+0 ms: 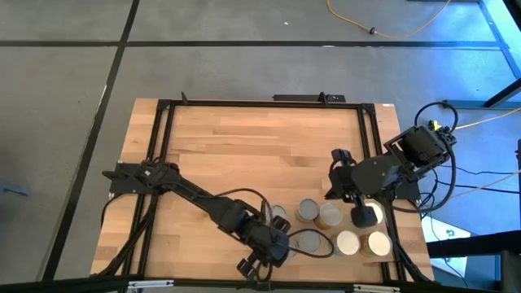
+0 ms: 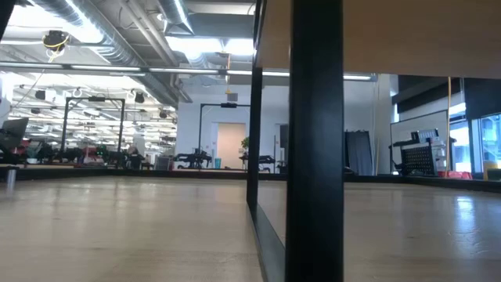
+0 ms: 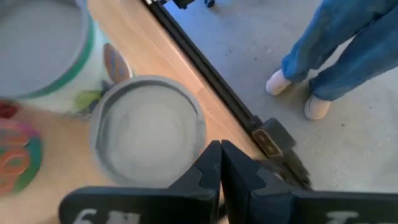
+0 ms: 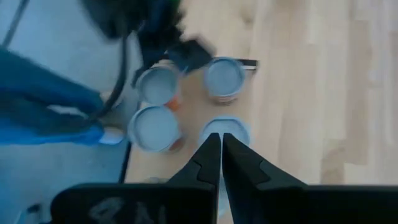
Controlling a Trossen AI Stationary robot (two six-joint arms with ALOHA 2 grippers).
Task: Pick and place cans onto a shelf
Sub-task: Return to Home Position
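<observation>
Cans (image 3: 149, 124) partly behind L end effector (image 3: 220, 150)

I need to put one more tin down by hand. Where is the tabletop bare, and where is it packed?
Bare: the tabletop, its far half, between the black frame and both arms. Crowded: the near right corner, where the cans cluster by the left pincer and right pincer.

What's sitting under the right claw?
A silver-topped can lies below the shut, empty right claw, three more cans beyond it on the wooden tabletop. The fingertips cover that can's near edge; its label cannot be seen.
</observation>
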